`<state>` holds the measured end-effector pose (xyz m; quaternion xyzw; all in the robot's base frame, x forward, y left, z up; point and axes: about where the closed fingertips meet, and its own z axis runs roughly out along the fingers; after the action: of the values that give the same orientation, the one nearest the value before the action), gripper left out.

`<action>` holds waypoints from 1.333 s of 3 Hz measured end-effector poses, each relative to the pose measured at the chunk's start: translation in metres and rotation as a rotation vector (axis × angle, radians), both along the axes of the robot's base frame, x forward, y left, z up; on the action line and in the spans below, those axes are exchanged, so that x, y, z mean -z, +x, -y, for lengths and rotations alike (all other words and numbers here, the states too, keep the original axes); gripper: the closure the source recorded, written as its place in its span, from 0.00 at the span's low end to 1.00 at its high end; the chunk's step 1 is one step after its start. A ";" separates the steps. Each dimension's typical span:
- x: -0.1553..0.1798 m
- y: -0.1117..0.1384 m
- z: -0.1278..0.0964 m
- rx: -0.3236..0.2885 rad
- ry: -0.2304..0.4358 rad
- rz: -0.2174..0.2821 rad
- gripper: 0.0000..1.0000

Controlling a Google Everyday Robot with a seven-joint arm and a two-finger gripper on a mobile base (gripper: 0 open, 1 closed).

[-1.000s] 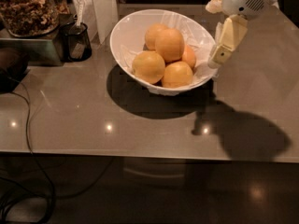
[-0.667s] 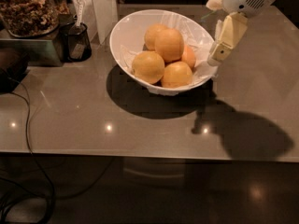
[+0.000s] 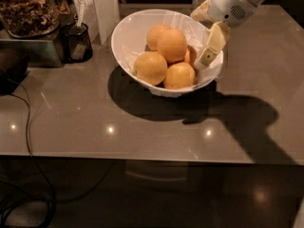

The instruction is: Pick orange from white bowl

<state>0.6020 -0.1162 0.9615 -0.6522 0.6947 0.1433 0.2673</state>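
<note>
The white bowl stands tilted on the grey table, lined with crinkled translucent film. Several pale yellow-orange oranges lie in it: one on top, one at front left, one at front right and one behind. A smaller, redder fruit shows at the right, partly hidden. My gripper reaches in from the upper right. It sits at the bowl's right inner rim, just right of the redder fruit and above the front right orange. It holds nothing that I can see.
A dark glass cup and a jar of nuts stand left of the bowl, with a white box behind. A black cable runs down the left. The table's front edge is near.
My gripper has moved a little left and down, from just outside the bowl's right rim to inside it. The bowl and fruit have not moved.
</note>
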 end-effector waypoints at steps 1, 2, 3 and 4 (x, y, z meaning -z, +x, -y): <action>0.013 0.019 -0.028 -0.062 0.048 -0.037 0.00; 0.015 0.025 -0.034 -0.066 0.060 -0.035 0.00; 0.026 0.031 -0.039 -0.084 0.058 -0.056 0.00; 0.049 0.040 -0.046 -0.095 0.037 -0.112 0.00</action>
<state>0.6421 -0.0703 0.9126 -0.6703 0.6740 0.2049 0.2332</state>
